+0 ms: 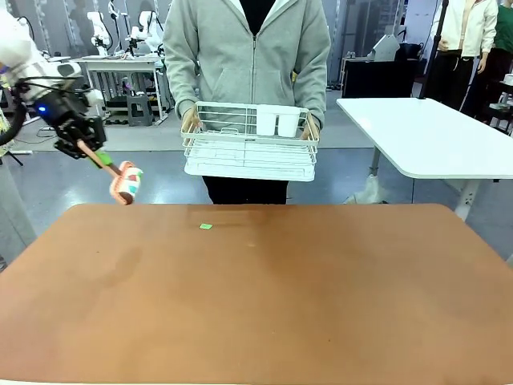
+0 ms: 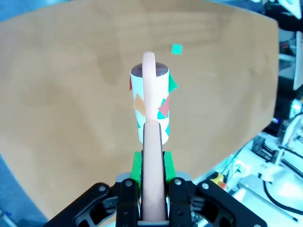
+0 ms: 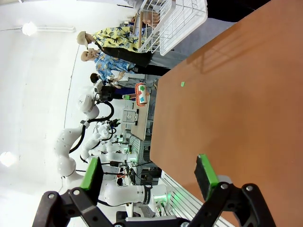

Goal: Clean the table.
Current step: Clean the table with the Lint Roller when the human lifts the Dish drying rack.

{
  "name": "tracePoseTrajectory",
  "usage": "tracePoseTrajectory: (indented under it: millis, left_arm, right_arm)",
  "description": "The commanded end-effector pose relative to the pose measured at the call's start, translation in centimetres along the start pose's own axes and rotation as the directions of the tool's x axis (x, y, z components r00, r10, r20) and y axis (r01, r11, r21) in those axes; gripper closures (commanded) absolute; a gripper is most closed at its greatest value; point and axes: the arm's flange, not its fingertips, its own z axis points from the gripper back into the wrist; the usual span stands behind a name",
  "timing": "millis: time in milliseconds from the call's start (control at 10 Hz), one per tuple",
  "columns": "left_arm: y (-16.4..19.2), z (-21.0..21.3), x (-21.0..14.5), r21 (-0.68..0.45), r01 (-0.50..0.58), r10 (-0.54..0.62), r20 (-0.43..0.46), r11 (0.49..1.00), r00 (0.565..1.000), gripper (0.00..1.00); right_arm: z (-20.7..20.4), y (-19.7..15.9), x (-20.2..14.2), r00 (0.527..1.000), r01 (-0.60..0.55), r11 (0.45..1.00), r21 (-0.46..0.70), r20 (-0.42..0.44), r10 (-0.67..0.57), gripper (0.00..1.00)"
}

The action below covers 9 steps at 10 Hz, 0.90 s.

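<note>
Left tool (image 2: pixel 152 170) clamps the peach-handled, scrap-speckled white lint roller (image 2: pixel 151 106) raised near the reddish-brown matte desk (image 1: pixel 321 305), likely lining up that small green paper scrap (image 1: pixel 206 227).

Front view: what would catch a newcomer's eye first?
The left hand holds a roller dotted with coloured scraps, above the table's far left corner. Beyond the far edge, a person holds a white rack. One green scrap lies on the table.
</note>
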Motion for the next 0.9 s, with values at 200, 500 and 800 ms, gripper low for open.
tracePoseTrajectory:
  millis: [200,500,800]
  left_arm:
    - [1.6,1.1,3.1,0.031,-0.019,0.021,-0.069,0.999,0.997,0.79]
    - [1.7,0.8,4.2,0.060,-0.029,0.034,-0.083,0.998,0.996,0.79]
    - [1.9,0.0,5.2,0.115,-0.049,0.057,-0.061,0.992,0.996,0.79]
  right_arm:
    - [-0.1,0.3,0.0,1.000,-0.006,1.000,0.017,0.007,0.006,0.00]
    - [-0.1,0.3,0.0,1.000,-0.006,1.000,0.017,0.007,0.006,0.00]
    - [-0.1,0.3,0.0,1.000,-0.006,1.000,0.017,0.007,0.006,0.00]
